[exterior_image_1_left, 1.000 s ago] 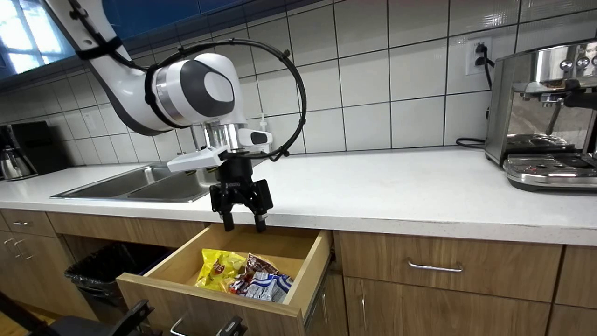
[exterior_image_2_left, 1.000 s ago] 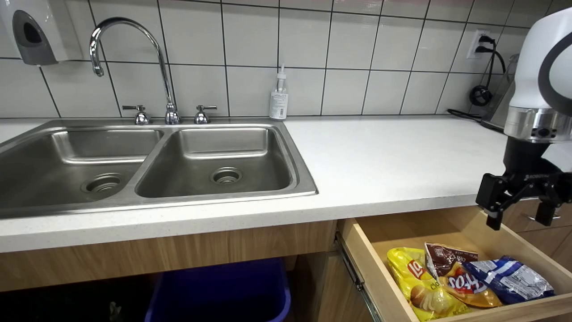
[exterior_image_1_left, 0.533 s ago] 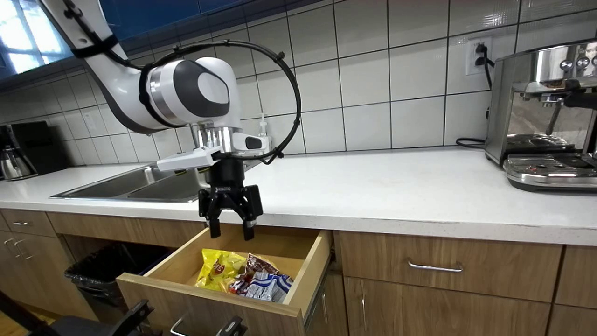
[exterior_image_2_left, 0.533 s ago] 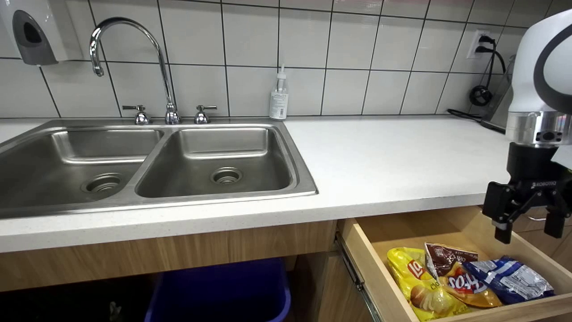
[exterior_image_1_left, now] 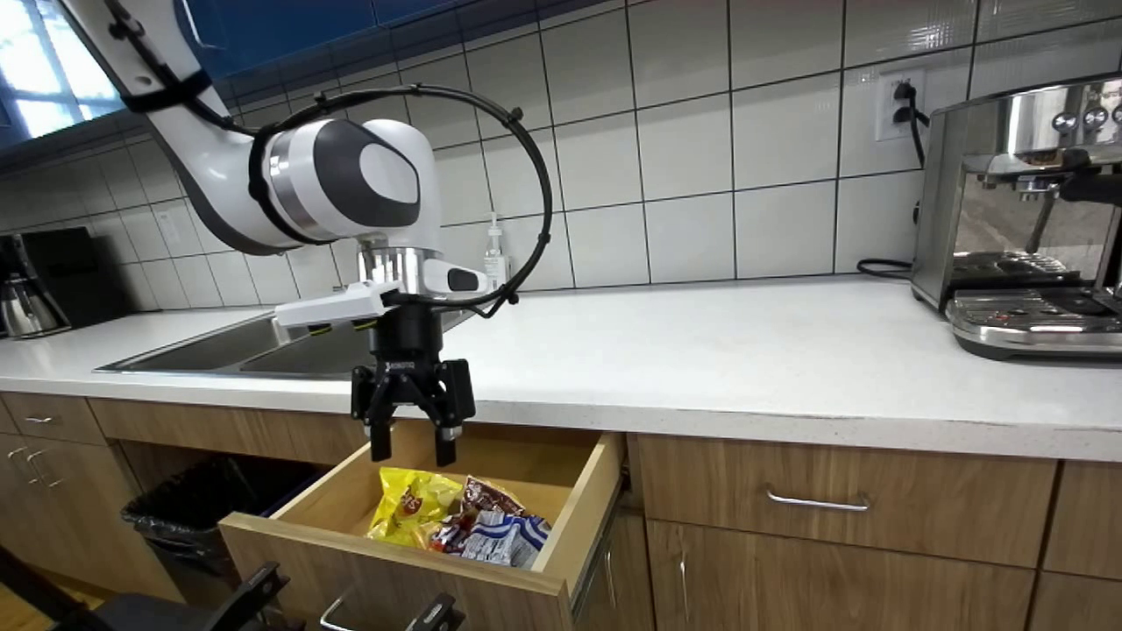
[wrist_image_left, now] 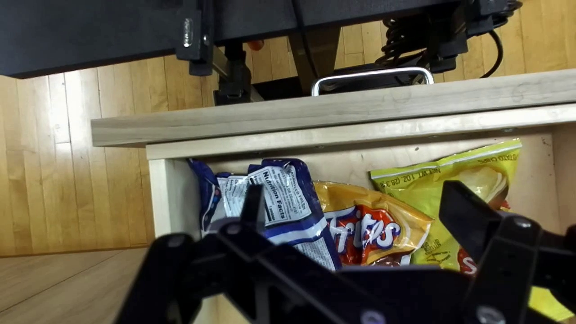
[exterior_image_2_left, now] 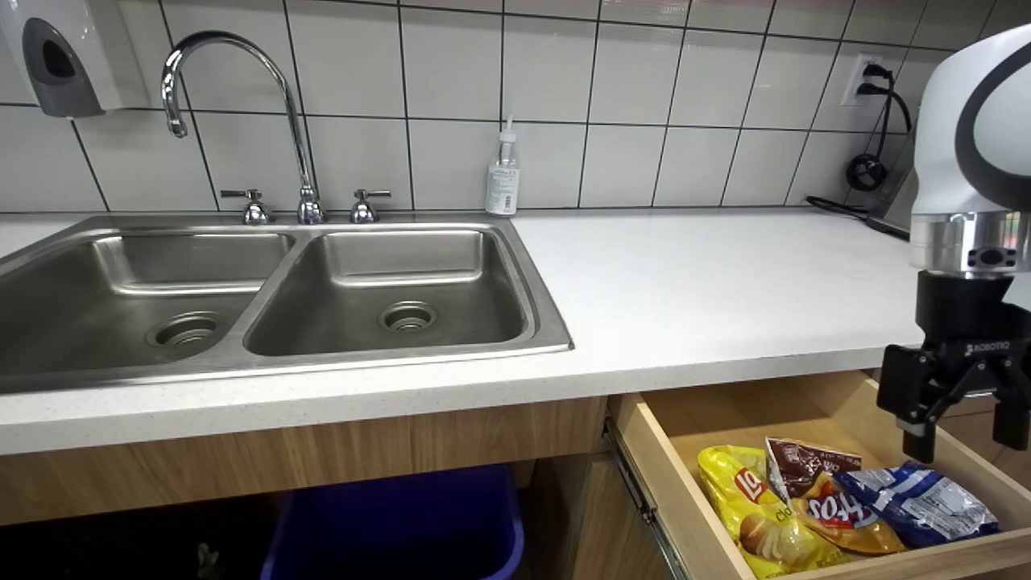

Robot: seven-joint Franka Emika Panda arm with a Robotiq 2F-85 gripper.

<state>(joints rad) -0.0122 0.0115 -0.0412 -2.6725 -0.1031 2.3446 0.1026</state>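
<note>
My gripper (exterior_image_1_left: 413, 450) is open and empty, pointing down above the open wooden drawer (exterior_image_1_left: 456, 585). It also shows at the right edge of an exterior view (exterior_image_2_left: 965, 439). Its fingers are apart in the wrist view (wrist_image_left: 357, 209). Several snack bags lie in the drawer below, apart from the gripper. An orange Fritos bag (wrist_image_left: 366, 225) appears between the fingers. A blue and white bag (wrist_image_left: 292, 202) lies behind one finger, and a yellow chip bag (wrist_image_left: 432, 193) behind the other. The brown end of the Fritos bag (exterior_image_2_left: 805, 467) is mostly hidden in the wrist view.
A white countertop (exterior_image_1_left: 701, 350) runs behind the drawer, with a double steel sink (exterior_image_2_left: 556, 338) and a soap bottle (exterior_image_2_left: 503, 181). An espresso machine (exterior_image_1_left: 1026, 219) stands at the right. A black-lined bin (exterior_image_1_left: 166, 517) and blue bin (exterior_image_2_left: 395, 524) sit below. A dark platform (wrist_image_left: 90, 36) faces the drawer.
The gripper has moved lower and toward the drawer's front; it shifts left and down in an exterior view. It stays open. The bags and drawer have not moved.
</note>
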